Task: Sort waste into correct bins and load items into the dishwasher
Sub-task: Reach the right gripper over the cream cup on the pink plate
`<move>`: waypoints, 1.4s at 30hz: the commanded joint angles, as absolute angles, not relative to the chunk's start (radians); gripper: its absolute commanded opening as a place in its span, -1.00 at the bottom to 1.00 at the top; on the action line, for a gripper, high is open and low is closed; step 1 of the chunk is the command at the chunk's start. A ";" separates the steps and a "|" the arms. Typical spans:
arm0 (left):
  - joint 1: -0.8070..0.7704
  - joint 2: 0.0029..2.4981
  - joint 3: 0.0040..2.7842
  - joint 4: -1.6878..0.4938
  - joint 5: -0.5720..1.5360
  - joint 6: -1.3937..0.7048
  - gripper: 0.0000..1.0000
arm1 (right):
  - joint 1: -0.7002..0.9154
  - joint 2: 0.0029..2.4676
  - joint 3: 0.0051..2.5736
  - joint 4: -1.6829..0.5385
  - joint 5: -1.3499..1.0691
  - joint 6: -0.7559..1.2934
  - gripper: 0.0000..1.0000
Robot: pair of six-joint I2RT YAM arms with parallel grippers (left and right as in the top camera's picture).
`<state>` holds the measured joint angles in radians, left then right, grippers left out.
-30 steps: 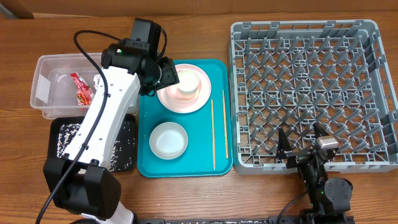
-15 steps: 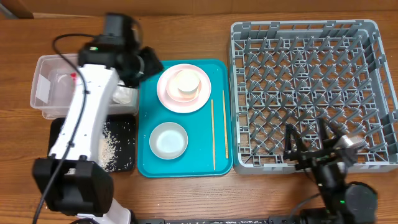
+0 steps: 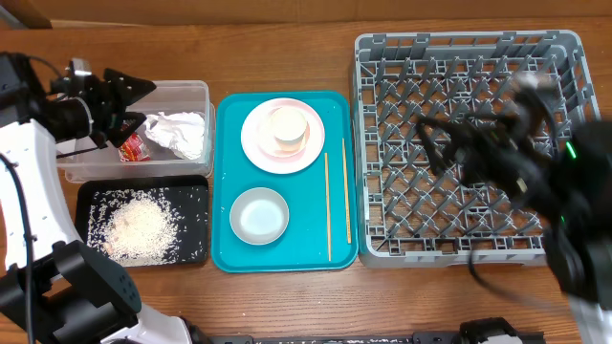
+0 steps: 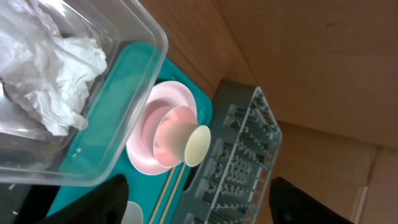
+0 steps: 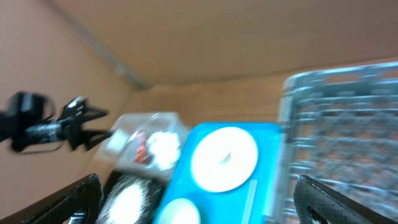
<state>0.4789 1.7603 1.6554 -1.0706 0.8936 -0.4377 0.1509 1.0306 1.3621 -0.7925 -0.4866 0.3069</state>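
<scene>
While the left gripper [image 3: 139, 102] is hovering over the clear tub [image 3: 191, 86], its fingers are standing spread wide apart with nothing between them. The left wrist view is showing the same, with both dark fingertips [image 4: 112, 199] sitting low in the frame and well apart.

Inside the tub, the red wrapper [image 3: 134, 148] is lying crinkled and glossy near the front wall. It is sitting just beside the white napkin [image 3: 180, 134], which is resting to its right as a crumpled, bunched wad. Any print on the wrapper is showing too small to read.

Just in front of the tub, the black tray [image 3: 191, 196] is holding the rice grains [image 3: 139, 227]. They are lying in a loose whitish heap with strays scattered around it.

Further right, the teal tray [image 3: 225, 253] is carrying the pink plate [image 3: 252, 143] at its back, and the pale cup [image 3: 287, 127] is standing upright on that plate. The wrist view is showing the cup pinkish outside and cream inside. Nearer the front, one whitish-grey bowl [image 3: 260, 215] is sitting upright. Two thin wooden chopsticks [image 3: 327, 205] are lying parallel and slightly apart along the tray's right side.

Beside the tray, the grey dish rack [image 3: 373, 57] is standing square, showing its grid floor and rows of upright pegs. Over the rack, the right gripper [image 3: 430, 145] is appearing blurred. Its wrist view is showing its fingers [image 5: 74, 202] spread wide, gripping nothing.
</scene>
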 commanded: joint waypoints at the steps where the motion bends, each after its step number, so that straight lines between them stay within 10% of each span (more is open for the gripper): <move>1: 0.479 1.724 1.654 -1.089 0.984 -0.355 0.56 | 0.229 1.175 1.411 -0.740 -0.665 0.316 0.99; 5: 0.469 1.724 1.654 -1.089 0.977 -0.310 1.00 | 0.311 1.339 1.411 -0.642 -0.838 0.325 0.99; 19: 0.463 1.724 1.654 -1.088 0.256 -0.310 1.00 | 0.629 1.584 1.411 -0.446 -0.463 0.122 0.99; 22: 0.463 1.724 1.654 -1.088 0.152 -0.310 1.00 | 0.632 1.584 1.411 -0.452 -0.374 0.112 0.61; 31: 0.463 1.724 1.654 -1.088 0.120 -0.310 1.00 | 0.653 1.618 1.465 -0.533 -0.127 0.162 0.65; 42: 0.463 1.724 1.654 -1.088 0.120 -0.310 1.00 | 0.731 1.843 1.542 -0.419 0.012 0.069 0.18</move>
<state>0.4652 1.7550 1.6554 -1.0878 0.1364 -0.3325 0.6956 1.7798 1.5246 -0.4370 -0.0669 0.1047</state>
